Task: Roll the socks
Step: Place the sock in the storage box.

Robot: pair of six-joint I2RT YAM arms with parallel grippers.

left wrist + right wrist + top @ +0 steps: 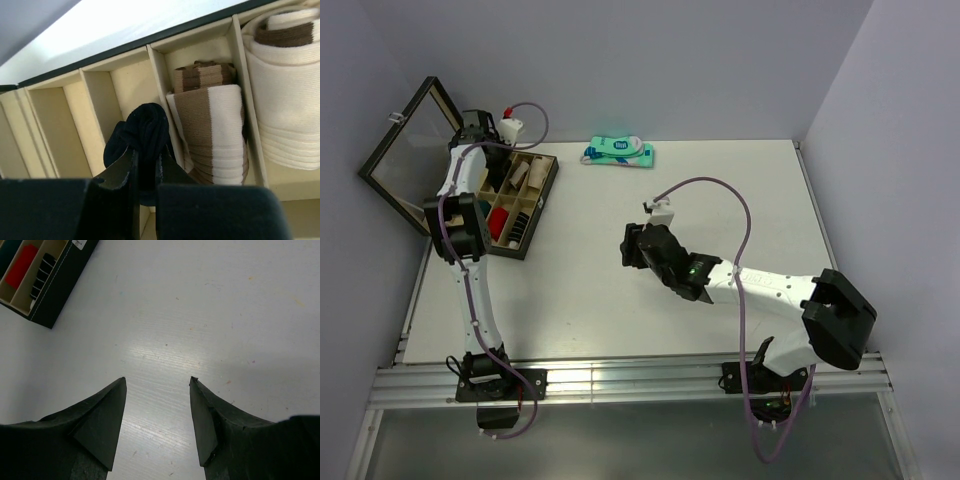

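**A:** Where is the sock roll (142,131) right now?

**B:** In the left pincer (147,154), whose jaws are clamped tight on the lower part of the dark bundle. It hangs over the organiser box (546,192), at ten o'clock on the tabletop (210,310), just above a compartment whose cream floor shows.

**A:** Why that compartment?

**B:** My guess is that it's the free one. The cell at its three o'clock holds a brown-striped roll (210,125), and a cream roll (285,100) fills the one beyond. The narrow pinch probably keeps the bundle from unwinding on the way in. I can't tell whether both socks are inside it.

**A:** And the right pincer (158,381)?

**B:** Its jaws are apart and hold nothing. It sits over bare tabletop near the middle, well apart from the box, likely parked clear of the left arm. The teal packaged pair (618,152) lies at twelve o'clock, not part of this.
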